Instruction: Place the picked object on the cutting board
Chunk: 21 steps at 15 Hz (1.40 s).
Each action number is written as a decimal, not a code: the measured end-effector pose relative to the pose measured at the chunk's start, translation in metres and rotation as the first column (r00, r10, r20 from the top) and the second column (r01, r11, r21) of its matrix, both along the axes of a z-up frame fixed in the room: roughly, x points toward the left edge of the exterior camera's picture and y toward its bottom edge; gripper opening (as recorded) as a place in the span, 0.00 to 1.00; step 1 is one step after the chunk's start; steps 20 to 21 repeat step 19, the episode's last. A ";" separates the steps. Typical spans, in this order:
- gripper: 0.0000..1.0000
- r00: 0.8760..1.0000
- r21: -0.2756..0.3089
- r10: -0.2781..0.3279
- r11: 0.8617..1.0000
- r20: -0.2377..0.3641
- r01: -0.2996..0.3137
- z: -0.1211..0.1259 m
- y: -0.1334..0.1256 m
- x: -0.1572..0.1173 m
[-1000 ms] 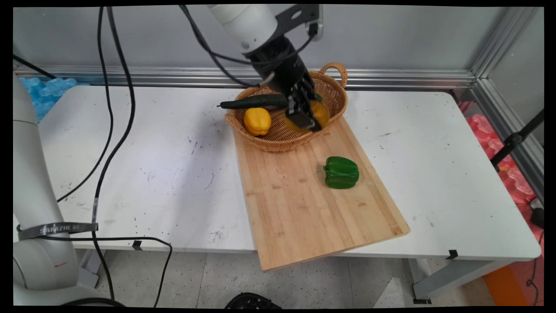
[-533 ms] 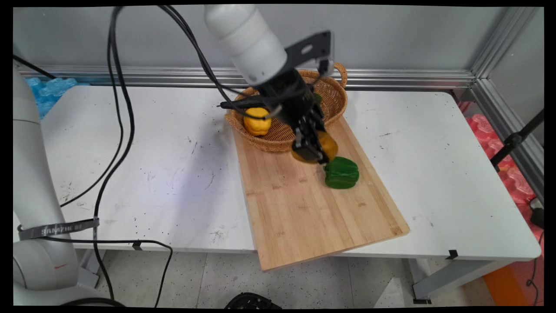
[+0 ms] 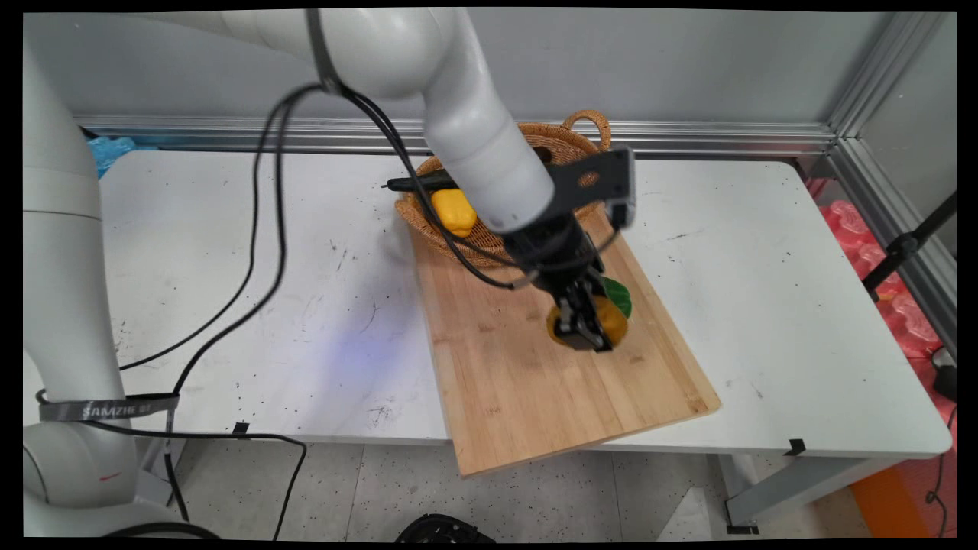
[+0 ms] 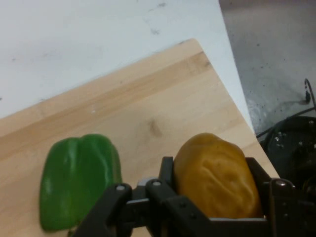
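My gripper [image 3: 584, 334] is shut on an ochre potato [image 3: 611, 321], holding it low over the middle of the wooden cutting board [image 3: 535, 397]. In the hand view the potato [image 4: 217, 173] sits between the two black fingers [image 4: 167, 173], above the board [image 4: 148, 98]. A green bell pepper [image 3: 617, 296] lies on the board right behind the potato, mostly hidden by my hand. The hand view shows this pepper [image 4: 79, 180] close beside the potato, with a narrow gap between them.
A wicker basket [image 3: 584, 122] stands at the board's far end, holding a yellow bell pepper [image 3: 453, 210] and a dark cucumber [image 3: 416, 182]. Black cables [image 3: 252, 252] hang over the table's left half. The board's near end juts past the table's front edge.
The gripper has carried the potato out of the basket, forward and down, to just in front of the green pepper. The arm now covers part of the basket.
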<state>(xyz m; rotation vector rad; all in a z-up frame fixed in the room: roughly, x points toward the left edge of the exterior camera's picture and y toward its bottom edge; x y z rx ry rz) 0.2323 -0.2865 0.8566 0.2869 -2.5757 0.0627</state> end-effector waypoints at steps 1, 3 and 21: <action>0.00 1.000 0.001 0.000 1.000 0.002 0.000 -0.009 0.000 -0.007; 0.00 1.000 0.004 0.002 1.000 0.003 -0.002 -0.026 -0.001 -0.020; 1.00 1.000 -0.004 0.013 1.000 -0.003 -0.013 -0.092 -0.005 -0.073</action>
